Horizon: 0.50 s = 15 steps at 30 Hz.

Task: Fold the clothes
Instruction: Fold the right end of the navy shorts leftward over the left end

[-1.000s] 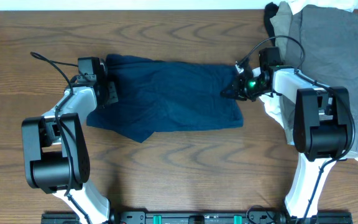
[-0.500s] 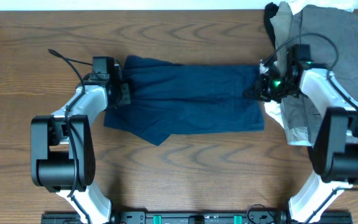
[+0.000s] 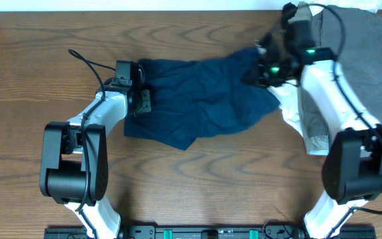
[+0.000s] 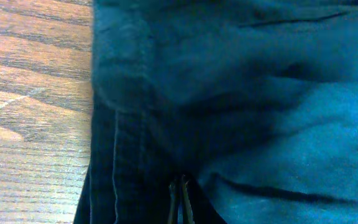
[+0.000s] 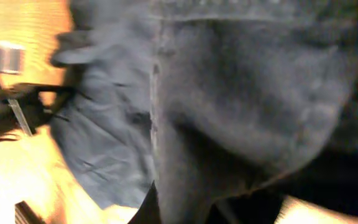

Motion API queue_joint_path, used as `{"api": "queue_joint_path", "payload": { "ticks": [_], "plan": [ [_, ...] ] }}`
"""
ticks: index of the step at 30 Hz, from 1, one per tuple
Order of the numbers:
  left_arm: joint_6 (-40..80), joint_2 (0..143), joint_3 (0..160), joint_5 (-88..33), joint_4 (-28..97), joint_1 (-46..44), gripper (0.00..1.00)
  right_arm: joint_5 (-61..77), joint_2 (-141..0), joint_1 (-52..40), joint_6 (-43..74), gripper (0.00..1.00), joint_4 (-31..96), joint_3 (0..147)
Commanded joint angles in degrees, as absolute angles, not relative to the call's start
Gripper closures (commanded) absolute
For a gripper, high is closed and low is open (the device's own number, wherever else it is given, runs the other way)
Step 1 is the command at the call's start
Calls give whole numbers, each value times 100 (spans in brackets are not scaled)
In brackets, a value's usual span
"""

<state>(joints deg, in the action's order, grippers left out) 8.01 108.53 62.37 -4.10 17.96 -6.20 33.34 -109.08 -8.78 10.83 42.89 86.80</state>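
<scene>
Navy garment [image 3: 204,109] lies crumpled across the middle of the wooden table [image 3: 197,179], long axis left to right, lower edge sagging to a point.

Left gripper [image 3: 140,101] at the garment's left end, jaws pinched together on the cloth. Left wrist view is filled with navy fabric, stitched hem [image 4: 114,155] running beside bare wood.

Right gripper [image 3: 260,68] at the upper right end, clamped on a bunched fold, cloth drawn up toward it. Right wrist view blurred, cloth close against the lens.

Grey garment [image 3: 360,60] spread at the table's far right corner, under the right arm
</scene>
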Motion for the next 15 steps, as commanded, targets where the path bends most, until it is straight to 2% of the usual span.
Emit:
{"api": "queue_joint_path", "payload": {
  "ticks": [1,10,15],
  "plan": [
    [976,10973,6173,-495,1879,-683,94,3253,-10770,-1575,2060,99,3798,8855],
    [978,10973,6173,-495,1769,-685,94,2265,-10884,-2926,3081,99,2550,8855],
    [978,10973,6173,-495,1721,-683,94,1970,-11142,-3374,3347,99,2123,8853]
  ]
}}
